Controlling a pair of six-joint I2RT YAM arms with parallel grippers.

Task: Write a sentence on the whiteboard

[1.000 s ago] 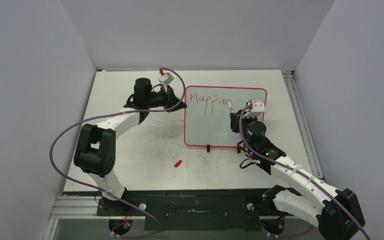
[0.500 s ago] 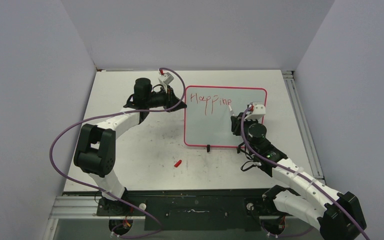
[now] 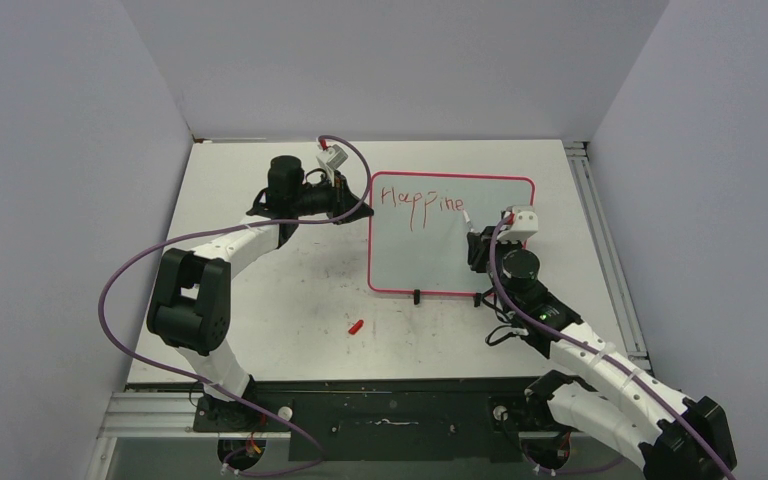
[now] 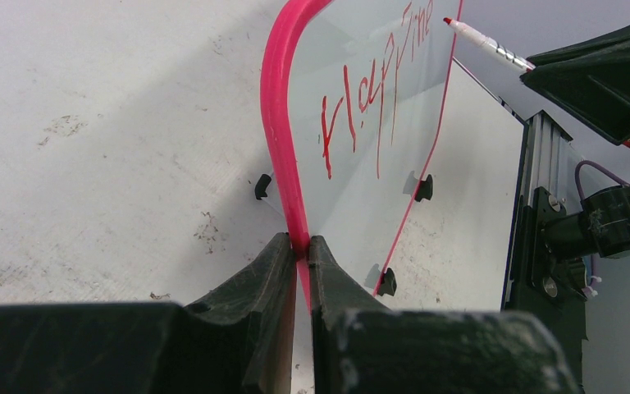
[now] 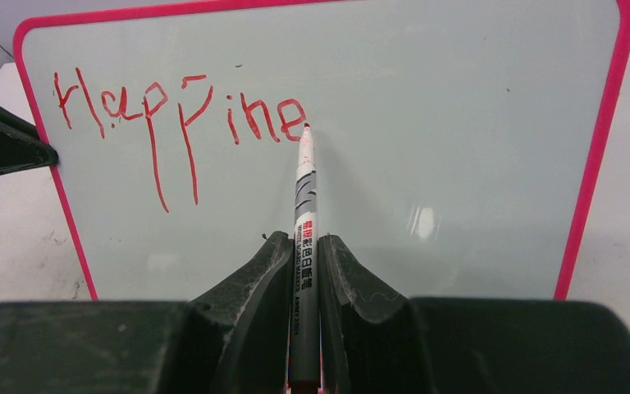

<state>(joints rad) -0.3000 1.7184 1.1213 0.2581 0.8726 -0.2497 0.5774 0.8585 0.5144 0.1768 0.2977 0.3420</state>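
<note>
My right gripper (image 5: 303, 246) pinches a light marker (image 5: 304, 185), tip just ahead at the sentence (image 5: 180, 111), while my left gripper (image 4: 299, 246) pinches the rim of the thin, stiff, likely slippery whiteboard (image 4: 353, 172).

The left arm (image 3: 230, 245) reaches forward, then bends to the right, and the left gripper (image 4: 299, 249) is closed edge-on over the whiteboard (image 4: 353, 189) rim. The right arm (image 3: 590, 355) stretches forward, and the right gripper (image 5: 303, 246) is clamped on a marker (image 5: 304, 185), its fingers pointing away.

The whiteboard (image 5: 459, 164) is smooth and glossy — the white tabletop (image 4: 90, 123) matt, scuffed and speckled.
</note>
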